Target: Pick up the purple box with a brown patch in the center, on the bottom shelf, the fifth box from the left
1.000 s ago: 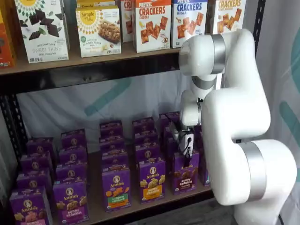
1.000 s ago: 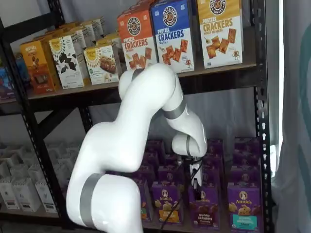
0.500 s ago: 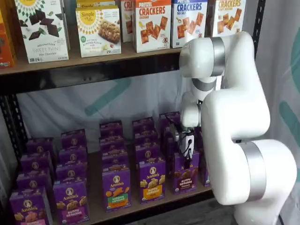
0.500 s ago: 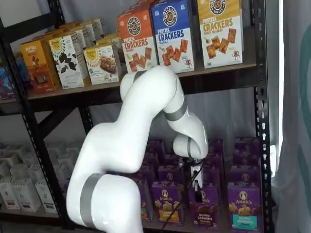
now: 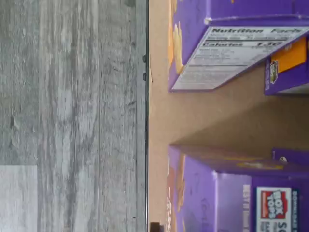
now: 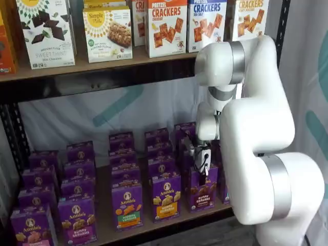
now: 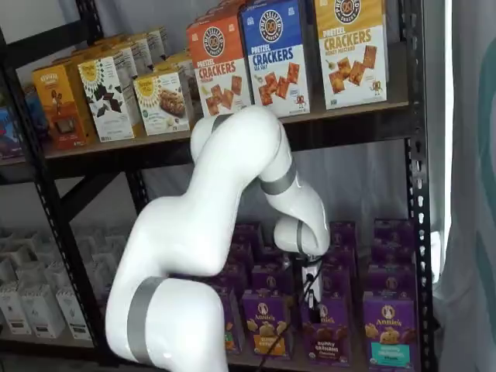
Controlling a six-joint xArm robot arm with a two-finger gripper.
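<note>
The purple box (image 6: 201, 190) with brown cookies across its middle stands upright at the front of the bottom shelf (image 6: 105, 231). It also shows in a shelf view as the purple box (image 7: 325, 330). My gripper (image 6: 203, 163) hangs right at its front, black fingers pointing down, in both shelf views (image 7: 313, 293). The fingers show side-on, so no gap or grip can be made out. In the wrist view a purple carton (image 5: 212, 193) with a brownish front stands at the shelf board's (image 5: 159, 121) edge.
Rows of similar purple cartons fill the bottom shelf, a yellow-band one (image 6: 166, 197) just left of the target and a green-band one (image 7: 389, 329) to its right. Cracker boxes (image 6: 166, 28) line the upper board. My white arm (image 6: 261, 154) stands before the rack's right side.
The arm has shifted slightly left and the gripper has settled slightly lower at the front of the purple box. No box has moved.
</note>
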